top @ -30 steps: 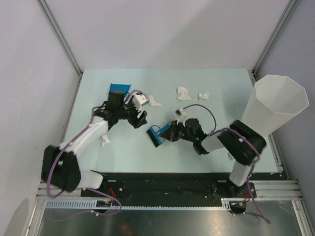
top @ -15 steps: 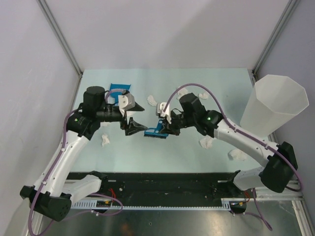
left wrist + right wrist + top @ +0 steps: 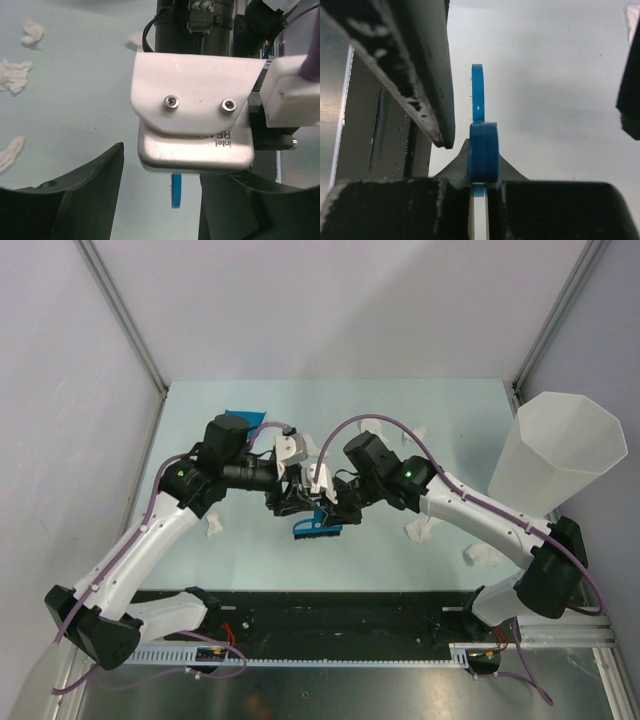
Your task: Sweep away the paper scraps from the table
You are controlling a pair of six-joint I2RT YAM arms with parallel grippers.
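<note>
Soft, even light on the table (image 3: pixel 460 405) casts faint shadows; near parts in both wrist views blur.

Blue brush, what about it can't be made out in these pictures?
Top external: the blue brush has its handle hidden beneath the right gripper.
Left wrist: the right arm's wrist camera covers all but a sliver.
Right wrist: it is seen edge-on, so the bristles are not visible.

The paper scraps (image 3: pixel 14 75) and bin (image 3: pixel 565 450) are white, the table (image 3: pixel 460 420) mint-green, the brush (image 3: pixel 316 529) blue.
</note>
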